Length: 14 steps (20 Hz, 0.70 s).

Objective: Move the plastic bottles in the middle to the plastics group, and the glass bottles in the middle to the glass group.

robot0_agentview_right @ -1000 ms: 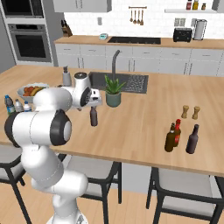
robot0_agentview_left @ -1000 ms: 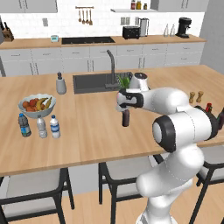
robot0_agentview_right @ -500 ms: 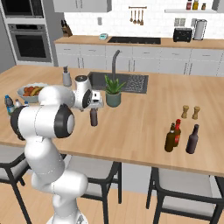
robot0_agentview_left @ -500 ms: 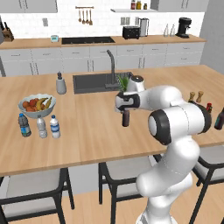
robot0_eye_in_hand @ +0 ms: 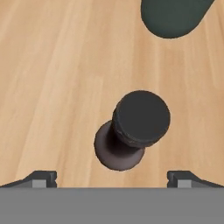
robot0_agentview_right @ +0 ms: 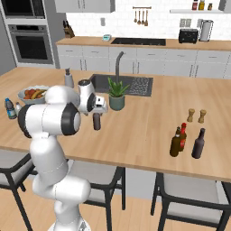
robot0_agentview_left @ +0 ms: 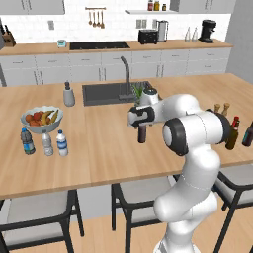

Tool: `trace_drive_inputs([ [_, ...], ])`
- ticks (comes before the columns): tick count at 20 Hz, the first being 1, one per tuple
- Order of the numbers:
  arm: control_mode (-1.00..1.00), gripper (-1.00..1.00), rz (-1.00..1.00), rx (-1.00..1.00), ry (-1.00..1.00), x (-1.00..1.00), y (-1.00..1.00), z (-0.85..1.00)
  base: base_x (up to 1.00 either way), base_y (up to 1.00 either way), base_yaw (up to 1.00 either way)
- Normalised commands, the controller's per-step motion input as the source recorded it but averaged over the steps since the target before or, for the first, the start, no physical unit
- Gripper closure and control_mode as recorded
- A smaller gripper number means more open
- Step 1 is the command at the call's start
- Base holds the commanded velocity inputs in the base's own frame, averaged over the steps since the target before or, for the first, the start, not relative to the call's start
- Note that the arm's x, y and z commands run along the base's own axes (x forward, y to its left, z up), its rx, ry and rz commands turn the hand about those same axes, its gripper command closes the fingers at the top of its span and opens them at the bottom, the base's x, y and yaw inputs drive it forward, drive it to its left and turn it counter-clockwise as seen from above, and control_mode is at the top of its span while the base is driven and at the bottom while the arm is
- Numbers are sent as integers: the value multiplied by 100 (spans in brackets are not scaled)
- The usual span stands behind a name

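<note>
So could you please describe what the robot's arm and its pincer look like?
The arm is glossy white, built of rounded, bulbous segments with dark grey to black discs at the joints. No cables or markings show. The pincer sits on a white hand with a dark face and ends in two small dark finger tips.

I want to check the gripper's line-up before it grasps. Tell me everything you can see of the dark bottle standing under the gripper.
The dark bottle is slim and long-necked, of maroon-brown glass by its look, with a round dark cap. It stands upright on the wooden island counter, in front of the sink and near the potted plant. In the hand view it shows from above, cap over wider body, ahead of the fingertips, with the cap off-centre toward the right one. The open gripper hangs above it; nothing but the counter appears to touch it.
</note>
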Motion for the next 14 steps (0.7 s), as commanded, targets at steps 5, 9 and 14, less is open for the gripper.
trace_drive_inputs([
  [5,-100,-100,-5,0,2,11,0,-24,0,0,0],
  [9,-100,-100,-4,0,0,11,0,-6,0,0,0],
  [14,-100,-100,-2,0,0,11,0,-1,0,0,0],
])
